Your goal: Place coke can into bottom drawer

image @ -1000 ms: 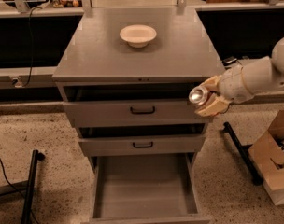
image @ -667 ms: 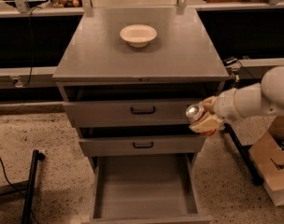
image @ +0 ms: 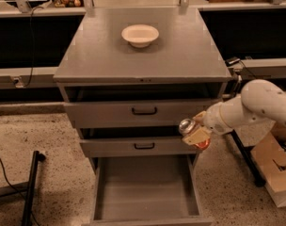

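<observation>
The grey cabinet's bottom drawer is pulled out towards me, and its plain grey inside shows. My gripper is at the drawer's back right corner, above it, in front of the middle drawer's right end. It is shut on the coke can, which lies tilted with its silver end facing up-left and a bit of red showing below the cream fingers. The white arm reaches in from the right.
A cream bowl sits on the cabinet top. Two upper drawers with black handles are nearly closed. A black stand is at lower left. A cardboard box and a black pole are at right.
The arm has moved down and to the left with the can, from beside the top drawer to the level of the middle drawer.
</observation>
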You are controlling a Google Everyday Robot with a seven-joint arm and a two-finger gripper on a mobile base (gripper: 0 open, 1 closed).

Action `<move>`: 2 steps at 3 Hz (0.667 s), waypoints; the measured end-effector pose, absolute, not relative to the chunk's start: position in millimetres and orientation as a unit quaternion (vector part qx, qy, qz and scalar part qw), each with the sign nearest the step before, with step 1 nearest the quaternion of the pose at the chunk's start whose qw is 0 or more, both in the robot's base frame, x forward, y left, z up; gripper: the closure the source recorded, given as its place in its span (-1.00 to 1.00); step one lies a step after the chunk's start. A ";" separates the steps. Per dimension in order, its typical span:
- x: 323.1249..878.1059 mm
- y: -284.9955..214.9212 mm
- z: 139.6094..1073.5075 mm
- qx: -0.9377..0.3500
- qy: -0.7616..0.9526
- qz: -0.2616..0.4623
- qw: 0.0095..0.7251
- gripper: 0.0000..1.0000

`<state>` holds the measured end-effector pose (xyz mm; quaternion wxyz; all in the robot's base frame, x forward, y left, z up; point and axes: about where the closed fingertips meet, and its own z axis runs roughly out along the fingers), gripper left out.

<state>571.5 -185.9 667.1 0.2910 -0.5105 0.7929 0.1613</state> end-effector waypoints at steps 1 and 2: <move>536.6 -217.1 586.0 -0.504 0.822 0.168 0.204 1.00; 515.4 -240.3 522.5 -0.478 0.849 0.145 0.174 1.00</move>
